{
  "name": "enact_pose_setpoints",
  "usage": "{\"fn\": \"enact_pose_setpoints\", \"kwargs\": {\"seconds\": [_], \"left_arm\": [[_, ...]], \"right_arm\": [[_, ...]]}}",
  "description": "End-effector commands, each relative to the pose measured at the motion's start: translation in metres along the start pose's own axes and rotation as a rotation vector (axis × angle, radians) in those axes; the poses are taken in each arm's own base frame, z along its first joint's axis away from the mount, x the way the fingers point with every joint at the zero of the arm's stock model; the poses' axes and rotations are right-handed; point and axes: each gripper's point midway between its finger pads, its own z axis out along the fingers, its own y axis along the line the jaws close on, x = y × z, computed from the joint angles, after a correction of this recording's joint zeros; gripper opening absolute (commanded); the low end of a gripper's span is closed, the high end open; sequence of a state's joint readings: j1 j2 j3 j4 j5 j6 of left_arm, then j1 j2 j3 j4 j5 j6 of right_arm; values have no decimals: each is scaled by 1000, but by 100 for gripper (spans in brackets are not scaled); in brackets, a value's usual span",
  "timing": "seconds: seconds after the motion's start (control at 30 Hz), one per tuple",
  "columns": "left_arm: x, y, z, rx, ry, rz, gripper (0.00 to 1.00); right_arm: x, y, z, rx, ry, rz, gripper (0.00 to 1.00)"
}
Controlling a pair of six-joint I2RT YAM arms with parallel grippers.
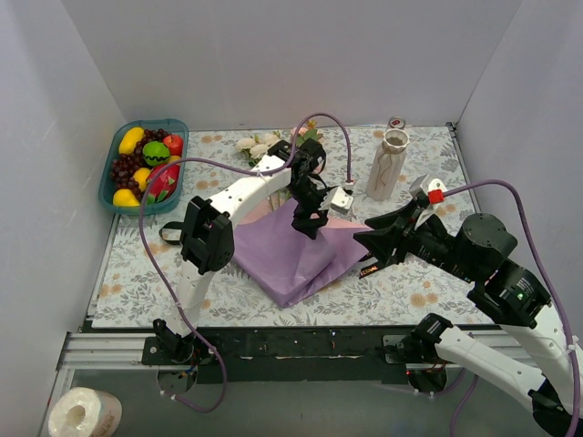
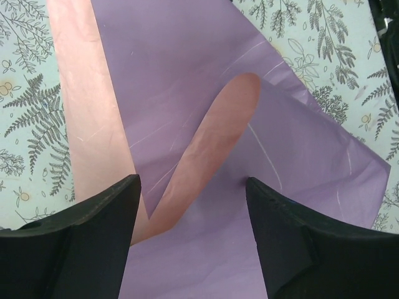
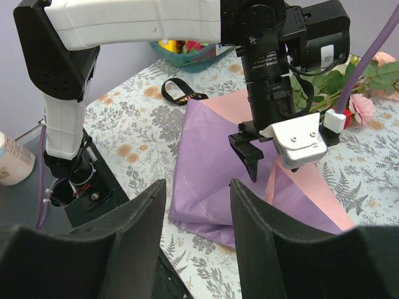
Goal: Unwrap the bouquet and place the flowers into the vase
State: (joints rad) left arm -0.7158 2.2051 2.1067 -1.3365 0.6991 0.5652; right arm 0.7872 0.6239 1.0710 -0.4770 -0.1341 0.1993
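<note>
The purple-and-pink wrapping paper (image 1: 287,259) lies folded on the table, one corner curled so its pink underside (image 2: 215,143) shows. My left gripper (image 1: 310,223) points down at the paper's middle, jaws open, and nothing sits between its fingertips (image 2: 192,180). The flowers (image 1: 260,146) lie loose at the back behind the left arm, with pink blooms (image 3: 365,106) visible. To their right the cream vase (image 1: 387,164) stands upright. My right gripper (image 1: 364,244) hovers by the paper's right edge, open and empty (image 3: 197,185).
A blue basket (image 1: 178,127) of plastic fruit sits at the back left. The black ribbon (image 1: 168,232) lies left of the paper. A small red-topped jar (image 1: 396,121) stands behind the vase. A paper roll (image 1: 82,414) lies off the table's near left.
</note>
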Motion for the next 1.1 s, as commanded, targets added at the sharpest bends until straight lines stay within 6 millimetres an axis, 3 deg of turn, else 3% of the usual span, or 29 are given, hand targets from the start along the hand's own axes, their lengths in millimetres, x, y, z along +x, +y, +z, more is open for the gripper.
{"fn": "enact_pose_setpoints", "kwargs": {"seconds": [0.0, 0.2, 0.23, 0.27, 0.37, 0.4, 0.43, 0.63, 0.8, 0.93, 1.07], "left_arm": [[3, -12, -11, 5, 51, 37, 67], [9, -15, -12, 3, 93, 44, 63], [13, -17, -10, 12, 102, 51, 58], [14, -18, -10, 12, 110, 58, 42], [17, -17, -12, 5, 135, 60, 21], [17, -16, -13, -3, 140, 59, 9], [16, -15, -15, -9, 142, 57, 6], [7, -8, -27, -59, 145, 59, 7], [-9, -3, -53, -141, 154, 89, 6], [-19, -13, -86, -216, 158, 104, 4], [-3, -25, -105, -253, 197, 64, 0]], "right_arm": [[-20, 4, -7, -4, -52, -29, 53], [-23, 5, -10, -6, -61, -33, 52], [-24, 4, -10, -2, -63, -32, 52], [-24, 4, -10, 0, -64, -32, 51], [-23, 3, -10, 7, -60, -32, 51], [-22, 3, -10, 5, -62, -30, 51], [-20, 3, -9, 1, -58, -28, 51], [-19, 5, -5, -17, -57, -20, 50], [-21, 7, -3, -24, -63, -20, 50], [-21, 7, -1, -31, -68, -20, 49], [-23, 9, -1, -38, -76, -20, 49]]}}
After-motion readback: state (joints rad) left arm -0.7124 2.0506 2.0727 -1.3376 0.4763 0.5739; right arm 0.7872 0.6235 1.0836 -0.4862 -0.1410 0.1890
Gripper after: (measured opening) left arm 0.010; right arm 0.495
